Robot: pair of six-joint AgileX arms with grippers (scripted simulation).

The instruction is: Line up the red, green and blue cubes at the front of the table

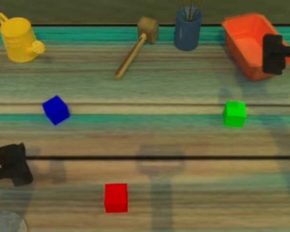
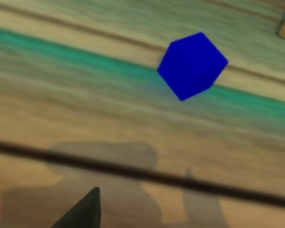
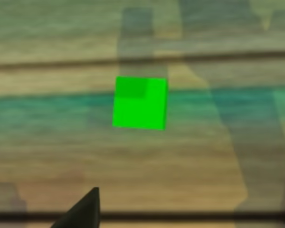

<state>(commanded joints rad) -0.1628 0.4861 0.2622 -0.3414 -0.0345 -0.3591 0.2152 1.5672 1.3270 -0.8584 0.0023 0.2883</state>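
Looking down from the top view, we are weighing which arm lies nearer to which cube. Our left gripper point(image 1: 12, 164) is hanging over the table's left edge, and the blue cube point(image 1: 55, 109) is sitting just behind it and a little toward the middle, turned corner-on so its faces run diagonal to the planks; in the left wrist view the blue cube point(image 2: 192, 65) is showing that same skewed stance. Our right gripper point(image 1: 273, 54) is hovering over the orange bin point(image 1: 241, 36) at the back right, and the green cube point(image 1: 234, 113) is lying forward of it, squared to the planks. The red cube point(image 1: 116, 197) is already sitting at the front, left of centre, on the table point(image 1: 183, 208), so we are judging it the anchor for the row. We cannot tell how far either set of jaws is parted; neither is holding anything. We are judging the blue cube the left arm's, needing a wrist turn to match its faces.
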